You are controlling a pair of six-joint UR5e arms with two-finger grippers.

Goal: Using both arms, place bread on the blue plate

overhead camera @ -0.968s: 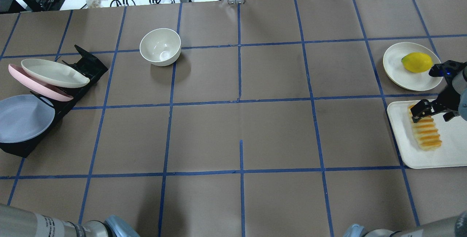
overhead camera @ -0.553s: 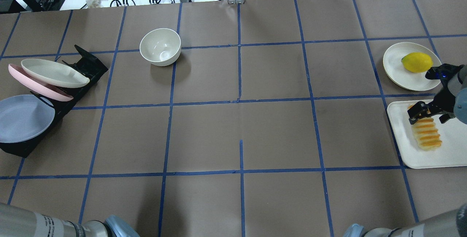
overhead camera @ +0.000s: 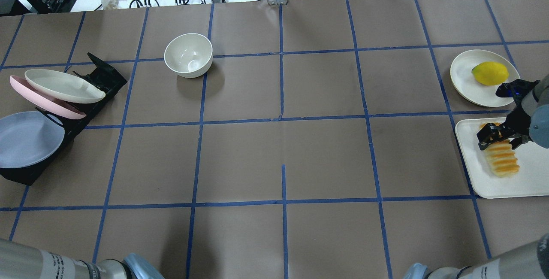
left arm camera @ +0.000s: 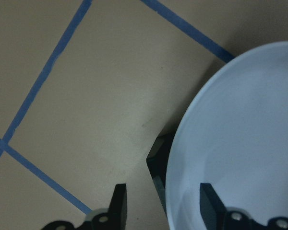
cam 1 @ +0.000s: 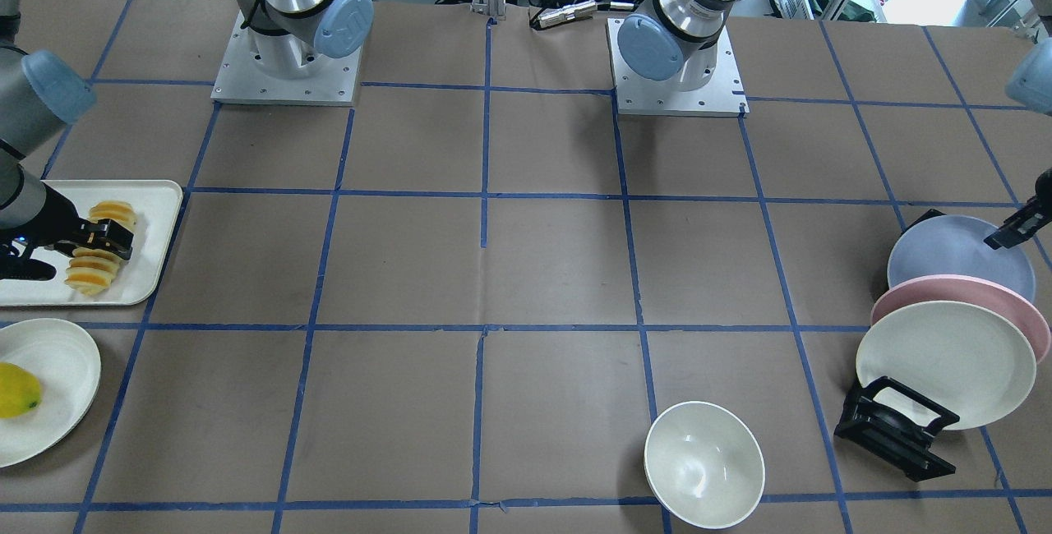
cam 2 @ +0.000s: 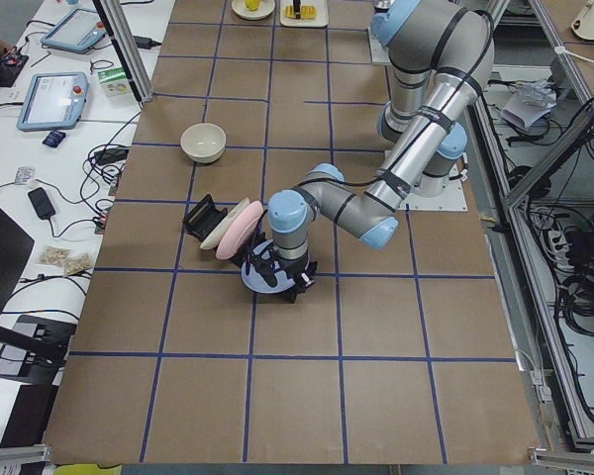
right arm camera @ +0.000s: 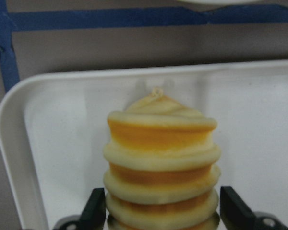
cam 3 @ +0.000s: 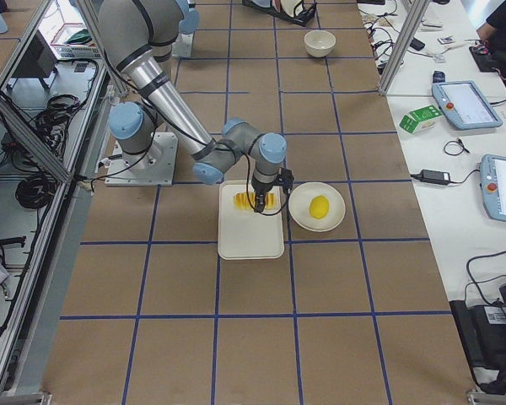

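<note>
Right gripper (overhead camera: 499, 138) sits low over the bread (overhead camera: 501, 159), which lies on the white tray (overhead camera: 527, 180) at the table's right end. Right wrist view: jaws apart, one finger (right arm camera: 95, 209) on each side of the loaf, toward its far end. Contact with the loaf's sides can't be resolved; the gaps look very thin.

Left gripper (left arm camera: 162, 206) is parted too, straddling the rim of the blue plate (left arm camera: 240, 129) (one finger inside the dish, one outside). The blue plate leans in the black rack (overhead camera: 103, 77) at the table's left end, nearest the robot, with the pink plate (overhead camera: 45, 101) and a cream plate (overhead camera: 64, 86) behind it. Bread and blue plate are well apart.
</note>
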